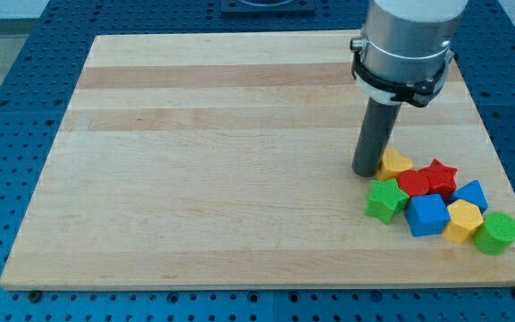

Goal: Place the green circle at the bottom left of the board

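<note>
The green circle [497,233] lies near the board's bottom right corner, at the right end of a cluster of blocks. My tip [366,172] rests on the wooden board [204,161] at the cluster's upper left, right beside a yellow block [395,163]. The tip is well left of and above the green circle, with other blocks between them.
The cluster also holds a red star [438,175], a red block [414,184], a green star [386,199], a blue cube [426,216], a blue block [470,194] and a yellow block [462,220]. The board sits on a blue perforated table [7,107].
</note>
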